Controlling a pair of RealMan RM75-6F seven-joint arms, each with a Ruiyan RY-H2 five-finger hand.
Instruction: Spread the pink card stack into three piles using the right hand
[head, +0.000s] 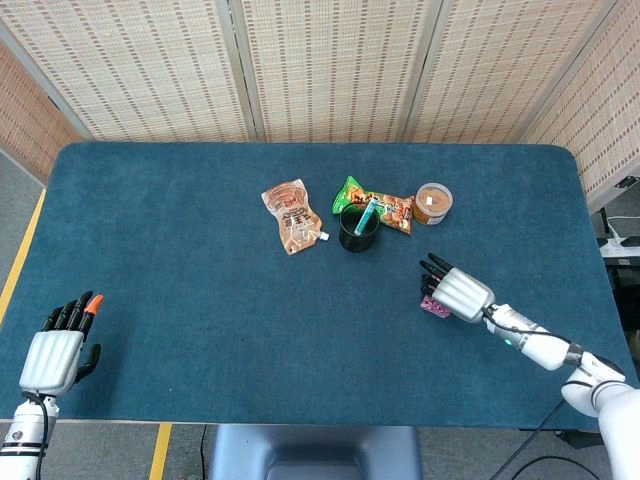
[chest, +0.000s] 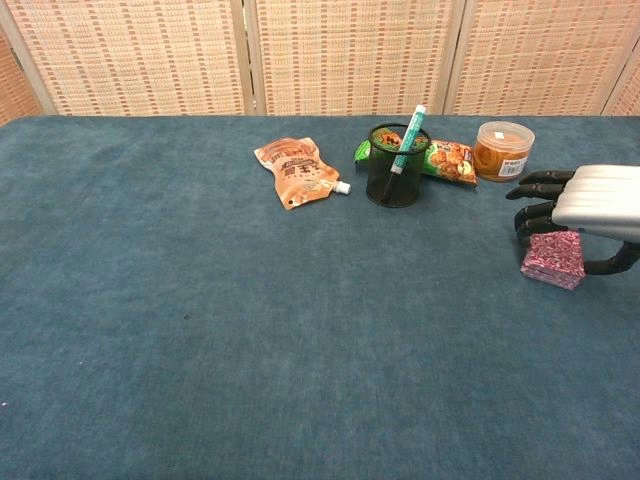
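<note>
Head view: the right hand (head: 459, 294) hangs over the pink stack (head: 434, 307) near the surface's (head: 200, 300) right side, fingers (head: 434, 268) spread; a careless downward push could scatter the cards rather than split them, while the left hand (head: 50, 358) rests idle, fingers apart, holding nothing. Chest view: the stack (chest: 551, 259) stands whole below the hand (chest: 590, 200); whether the fingers (chest: 537, 190) touch it cannot be told.

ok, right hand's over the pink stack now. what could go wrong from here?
1. The right hand sits over the pink card stack with fingers curled above it; a poor pinch could lift the whole stack rather than a part.
2. The stack hides under the hand in the head view, so the split may be hard to judge.
3. The orange tub stands near the fingertips; a sweep could bump it.
</note>
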